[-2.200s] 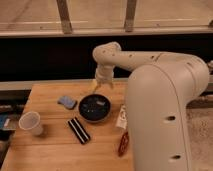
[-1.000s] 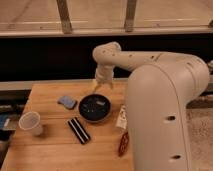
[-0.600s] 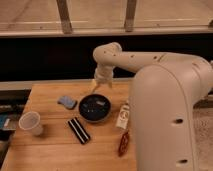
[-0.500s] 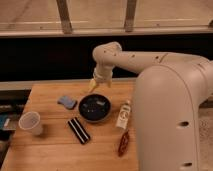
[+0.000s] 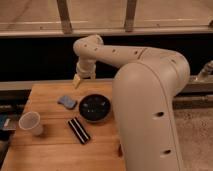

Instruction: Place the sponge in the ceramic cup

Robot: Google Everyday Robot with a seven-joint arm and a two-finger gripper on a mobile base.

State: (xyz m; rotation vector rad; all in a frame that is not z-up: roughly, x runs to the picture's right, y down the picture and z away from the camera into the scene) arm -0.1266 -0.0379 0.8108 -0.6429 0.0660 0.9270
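Note:
The light-blue sponge (image 5: pixel 66 101) lies flat on the wooden table (image 5: pixel 47 150), left of the middle. At the table's left edge stands the pale ceramic cup (image 5: pixel 31 122), upright with its round rim showing. My gripper (image 5: pixel 77 80) hangs over the table's back edge, above and slightly right of the sponge, a short way behind it and apart from it. Nothing can be seen in the gripper. The cup is well to the gripper's front left.
A round black bowl (image 5: pixel 95 107) sits right of the sponge. A black striped block (image 5: pixel 79 130) lies in front of it. My bulky arm (image 5: pixel 150 115) covers the table's right side, with a dark reddish item (image 5: pixel 120 149) at its edge.
The gripper has swung left from above the black bowl's back rim to a spot behind the sponge. The arm now hides the bottle on the right.

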